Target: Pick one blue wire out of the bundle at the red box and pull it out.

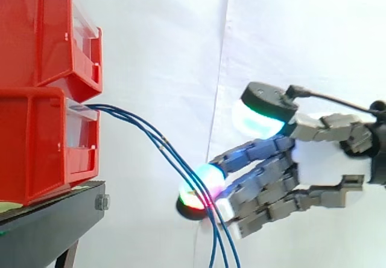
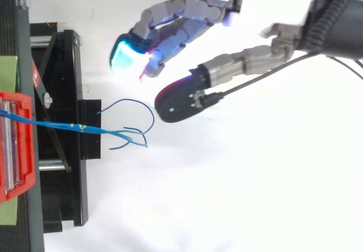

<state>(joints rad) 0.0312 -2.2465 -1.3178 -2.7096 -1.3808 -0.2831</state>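
A bundle of thin blue wires [image 1: 145,126] leaves the front of the lower red bin [image 1: 36,147] and droops down to the right. Seen from above, the wires [image 2: 62,126] run right from the bin [image 2: 22,150] and end in loose curls. My hand [image 1: 325,159] reaches in from the right, open, its fingers stretched toward the wires and the thumb spread well apart. In the side view the wires cross in front of a glowing fingertip [image 1: 202,186]. From the top, the hand [image 2: 266,2] lies to one side of the wires, with a gap between them. It holds nothing.
A second red bin [image 1: 36,32] is stacked on the lower one. Both rest on a black stand [image 1: 48,220] at the left. A white curtain hangs behind. Open space lies to the right of the stand, around the hanging wires.
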